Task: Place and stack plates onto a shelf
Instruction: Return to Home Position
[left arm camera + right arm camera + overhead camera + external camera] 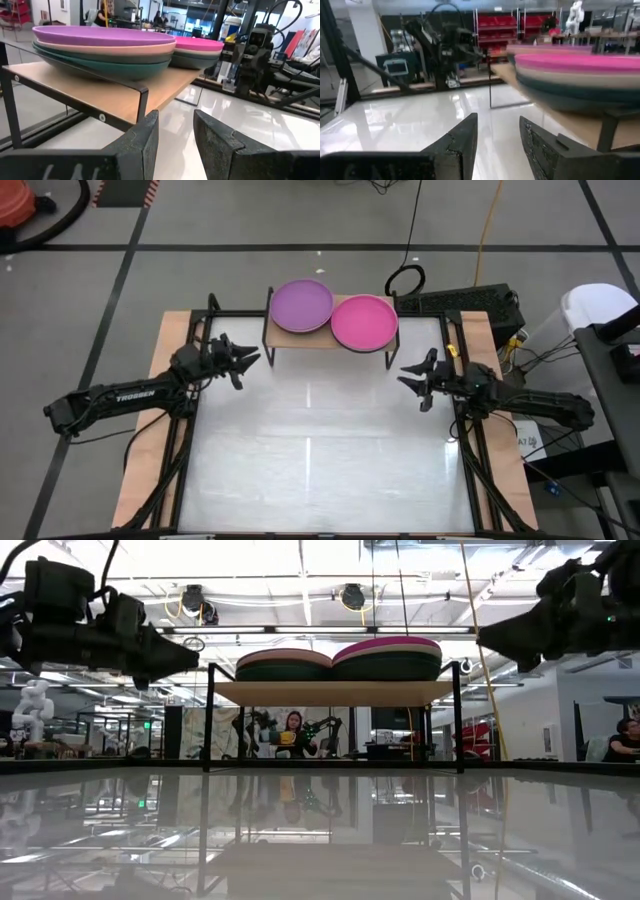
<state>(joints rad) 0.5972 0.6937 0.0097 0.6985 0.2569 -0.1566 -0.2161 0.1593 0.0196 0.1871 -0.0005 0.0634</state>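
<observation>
Two stacks of plates stand side by side on the shelf (300, 338) at the table's far middle. The left stack (105, 50) has a purple plate (301, 306) on top, over a salmon one and dark teal ones. The right stack (580, 80) is topped by a magenta plate (364, 322). My left gripper (250, 364) hovers open at the shelf's left end, above the table. My right gripper (408, 376) hovers open near the shelf's right end. Nothing is between either pair of fingers.
The shelf's thin black legs (209, 720) stand on the glossy white tabletop (320, 450). A black frame (460, 430) runs along the table's edges. Cables and equipment (480, 305) lie beyond the far right corner. People sit in the room behind.
</observation>
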